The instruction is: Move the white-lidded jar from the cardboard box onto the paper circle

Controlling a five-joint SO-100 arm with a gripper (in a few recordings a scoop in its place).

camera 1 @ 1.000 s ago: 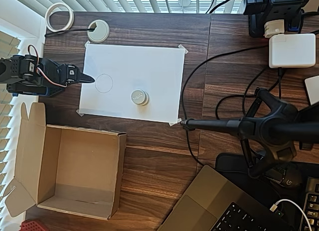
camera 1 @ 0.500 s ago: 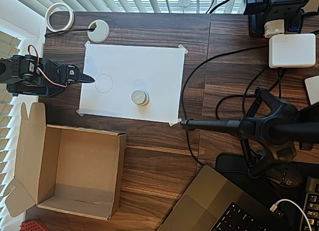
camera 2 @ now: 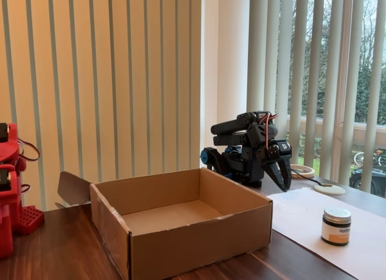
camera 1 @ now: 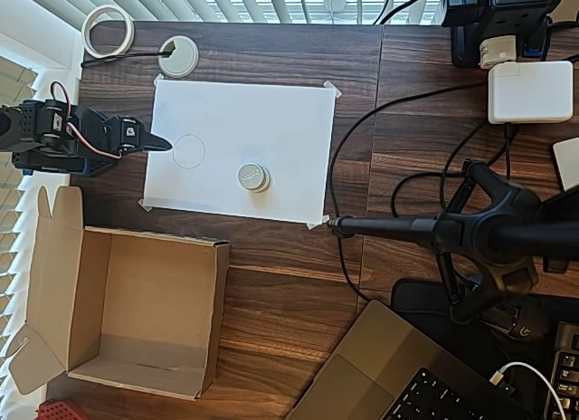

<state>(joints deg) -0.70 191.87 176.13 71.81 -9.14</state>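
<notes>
Dark wood-grain table (camera 1: 271, 266) seen in overhead view. White paper sheet (camera 1: 262, 121) taped flat near table's top-left area. Cardboard box (camera 1: 127, 311) set open at lower left, directly on wood. White tape ring (camera 1: 108, 31) and white round disc (camera 1: 178, 56) placed near top edge, left of centre. White power adapter (camera 1: 530, 91) laid at upper right. Black cables (camera 1: 362, 130) trailed across wood right of sheet. Laptop (camera 1: 398, 375) resting at bottom edge.
</notes>
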